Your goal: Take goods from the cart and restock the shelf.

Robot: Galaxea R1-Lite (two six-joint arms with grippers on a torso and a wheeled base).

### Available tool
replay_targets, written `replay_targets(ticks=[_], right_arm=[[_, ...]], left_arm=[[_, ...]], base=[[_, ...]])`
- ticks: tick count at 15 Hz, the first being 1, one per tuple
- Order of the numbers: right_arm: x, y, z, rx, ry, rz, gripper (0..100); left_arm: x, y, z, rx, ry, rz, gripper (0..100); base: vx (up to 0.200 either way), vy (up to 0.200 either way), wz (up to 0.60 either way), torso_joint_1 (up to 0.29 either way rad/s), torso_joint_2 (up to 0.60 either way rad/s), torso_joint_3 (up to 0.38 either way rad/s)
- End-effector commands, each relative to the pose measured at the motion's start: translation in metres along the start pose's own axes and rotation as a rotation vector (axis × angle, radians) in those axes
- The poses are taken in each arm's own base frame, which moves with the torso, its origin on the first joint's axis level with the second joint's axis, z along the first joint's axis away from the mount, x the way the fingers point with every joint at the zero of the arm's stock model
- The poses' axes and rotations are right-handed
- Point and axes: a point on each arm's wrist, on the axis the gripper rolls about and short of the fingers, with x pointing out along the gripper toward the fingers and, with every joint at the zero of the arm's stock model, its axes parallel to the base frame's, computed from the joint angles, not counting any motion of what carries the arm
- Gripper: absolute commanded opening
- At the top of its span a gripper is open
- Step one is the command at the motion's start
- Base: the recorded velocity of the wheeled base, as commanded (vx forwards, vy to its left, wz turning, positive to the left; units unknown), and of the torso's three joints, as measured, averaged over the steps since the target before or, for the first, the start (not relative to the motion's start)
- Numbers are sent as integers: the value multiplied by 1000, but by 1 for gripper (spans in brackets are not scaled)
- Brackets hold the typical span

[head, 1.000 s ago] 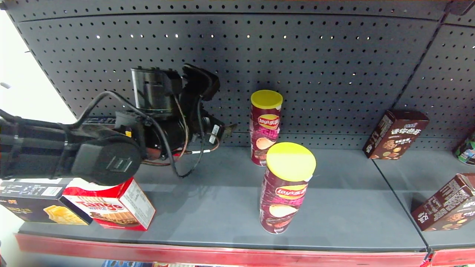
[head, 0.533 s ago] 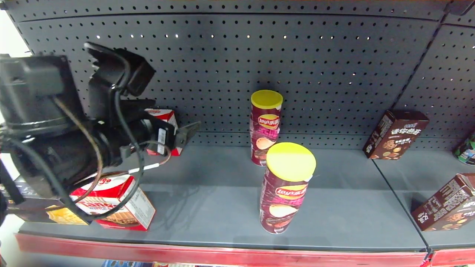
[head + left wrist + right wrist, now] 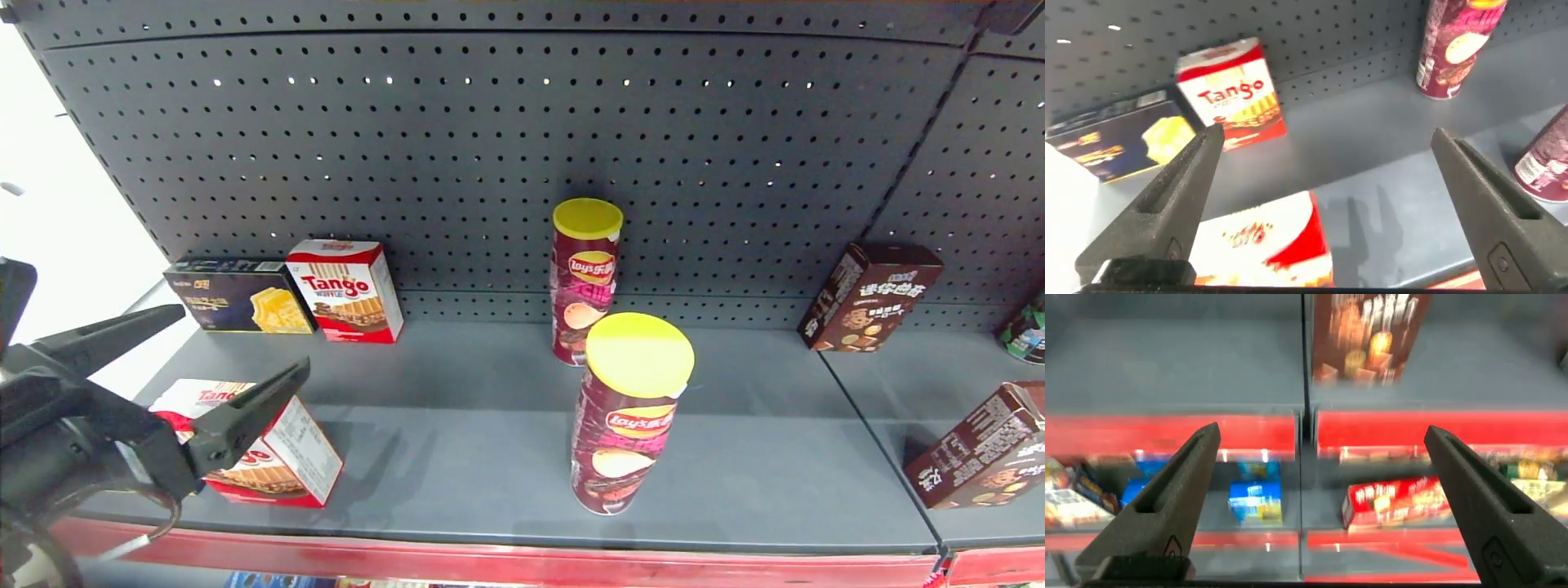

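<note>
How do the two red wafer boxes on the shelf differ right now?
The rear wafer box stands at the back of the shelf beside a dark box; the front wafer box sits near its front edge. The rear one faces squarely outward; so does the front one. Both are the same red-and-white pack.

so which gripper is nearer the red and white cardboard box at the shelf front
Left. The left gripper is right at the red and white box; the right gripper faces a brown cardboard box farther right.
</note>
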Motion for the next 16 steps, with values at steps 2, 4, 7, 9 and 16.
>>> replay_targets(ticks=[2, 4, 7, 9, 16], right_arm=[[44, 3, 125, 16, 21, 111, 100], [82, 17, 139, -18, 117, 310, 100], [121, 47, 145, -78, 186, 489, 100], [149, 70, 135, -156, 238, 548, 100], [174, 118, 115, -253, 331, 673, 100]], left_arm=[[-20, 6, -4, -9, -32, 26, 100], [-20, 5, -7, -6, -26, 25, 100], [-19, 5, -7, -8, -26, 23, 100], [-20, 5, -9, -20, -22, 21, 100], [-18, 5, -8, -25, -21, 22, 100]], base=[[0, 0, 0, 0, 0, 0], [0, 0, 0, 0, 0, 0], [0, 0, 0, 0, 0, 0], [0, 0, 0, 0, 0, 0], [0, 0, 0, 0, 0, 0]])
